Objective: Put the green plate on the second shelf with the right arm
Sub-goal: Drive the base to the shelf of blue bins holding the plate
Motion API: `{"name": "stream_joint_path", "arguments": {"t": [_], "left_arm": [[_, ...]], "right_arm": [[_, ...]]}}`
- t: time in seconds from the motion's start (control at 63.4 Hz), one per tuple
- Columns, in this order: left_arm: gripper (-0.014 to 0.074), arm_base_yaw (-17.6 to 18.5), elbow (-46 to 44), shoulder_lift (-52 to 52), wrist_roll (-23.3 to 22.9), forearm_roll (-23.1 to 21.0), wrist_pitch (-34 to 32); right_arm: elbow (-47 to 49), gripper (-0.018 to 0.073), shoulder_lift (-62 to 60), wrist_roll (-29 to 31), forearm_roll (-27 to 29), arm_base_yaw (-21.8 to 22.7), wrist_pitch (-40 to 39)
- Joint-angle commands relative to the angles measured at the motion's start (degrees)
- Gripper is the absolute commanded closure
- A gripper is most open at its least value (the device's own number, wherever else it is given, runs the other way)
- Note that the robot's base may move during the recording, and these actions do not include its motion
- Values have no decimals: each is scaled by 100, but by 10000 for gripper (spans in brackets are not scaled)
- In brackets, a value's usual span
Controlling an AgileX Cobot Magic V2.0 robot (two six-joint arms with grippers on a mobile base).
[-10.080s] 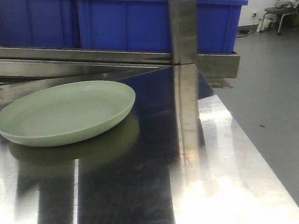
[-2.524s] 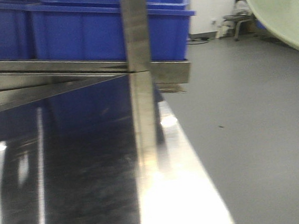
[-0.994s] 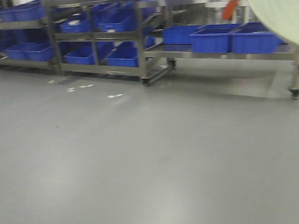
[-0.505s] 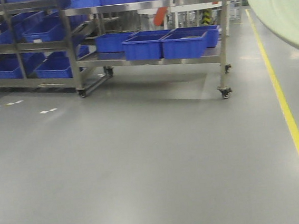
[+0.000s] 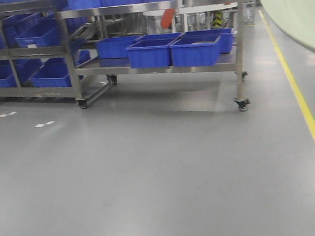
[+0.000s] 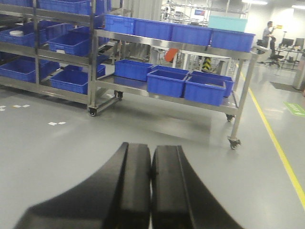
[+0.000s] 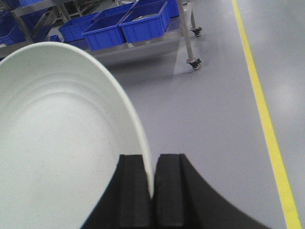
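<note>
My right gripper (image 7: 151, 164) is shut on the rim of the green plate (image 7: 52, 143), which it holds on edge in the air above the grey floor. The plate's pale underside fills the top right corner of the front view (image 5: 298, 9). My left gripper (image 6: 151, 157) is shut and empty, pointing out over the floor. A steel shelf rack on castors (image 5: 239, 43) stands ahead; it also shows in the left wrist view (image 6: 245, 81). Its low shelf carries blue bins (image 5: 170, 50).
More steel racks with blue bins (image 5: 38, 40) stand at the left. A yellow floor line (image 5: 308, 120) runs along the right. White tape marks (image 5: 44, 124) lie on the grey floor. A person (image 6: 269, 33) stands far back right.
The view has swung from the steel table to the open floor and then slightly further, so the rack sits a little closer. The plate stays held at top right.
</note>
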State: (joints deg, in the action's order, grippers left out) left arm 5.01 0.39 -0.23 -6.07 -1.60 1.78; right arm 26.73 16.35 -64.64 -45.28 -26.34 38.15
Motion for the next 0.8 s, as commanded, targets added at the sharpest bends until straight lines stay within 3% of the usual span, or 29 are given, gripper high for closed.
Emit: {"name": "stream_joint_path", "arguments": {"t": [0.0,0.789], "left_arm": [[466,38,234,-93,-19,-47,-501],[466,38,234,-93,-19,-47,-501]], "right_arm": [[186,511,38,-49,-334,42,-433],[186,511,38,-49,-334,42,-434]]}}
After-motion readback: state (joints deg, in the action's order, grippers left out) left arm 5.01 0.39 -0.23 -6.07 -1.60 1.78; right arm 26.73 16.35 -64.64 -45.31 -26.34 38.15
